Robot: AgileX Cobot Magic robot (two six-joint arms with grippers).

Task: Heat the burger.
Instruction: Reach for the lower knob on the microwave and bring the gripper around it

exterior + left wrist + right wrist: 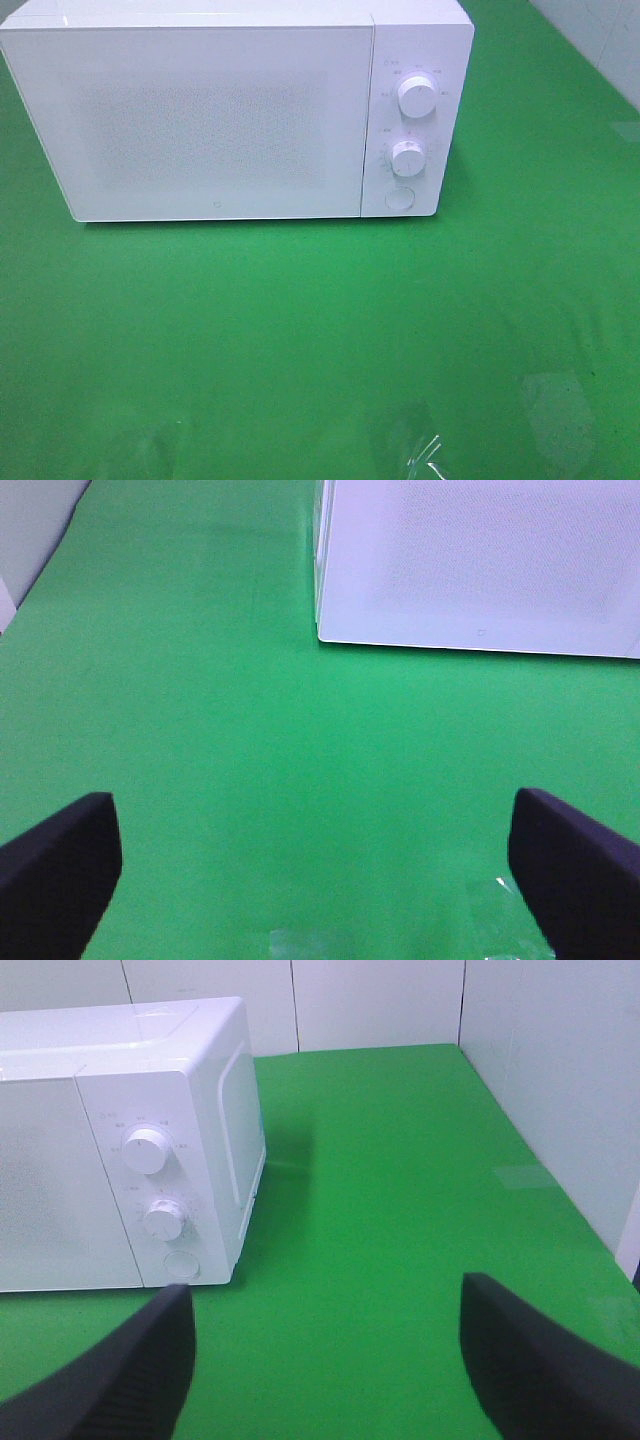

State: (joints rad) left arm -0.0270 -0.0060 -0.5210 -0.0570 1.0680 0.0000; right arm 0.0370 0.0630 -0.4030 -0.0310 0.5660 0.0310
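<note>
The burger is not in any view: it is not on the green cloth (pixel 300 330), and neither arm carries it. Whether it sits inside the white microwave (pixel 236 112) cannot be told, since the door (pixel 480 560) is shut and its pale speckled panel shows nothing behind it. The left gripper (pixel 315 868) hangs over bare cloth in front of the door's hinge-side corner, jaws spread as wide as they go and empty. The right gripper (pixel 330 1360) faces the control panel from a little way off, jaws also wide apart with nothing between them. The step in hand therefore looks like one at the microwave itself rather than one of carrying food. If the burger is already inside, the next move calls for the right arm to reach the panel and turn a knob, closing gently on a small round dial. If it is not, the door must be opened first, probably by pressing the round button (pixel 399 198). By count: one microwave, two knobs, the upper knob (pixel 417 96) and lower knob (pixel 407 157), one button, two grippers, and no burger in sight.
</note>
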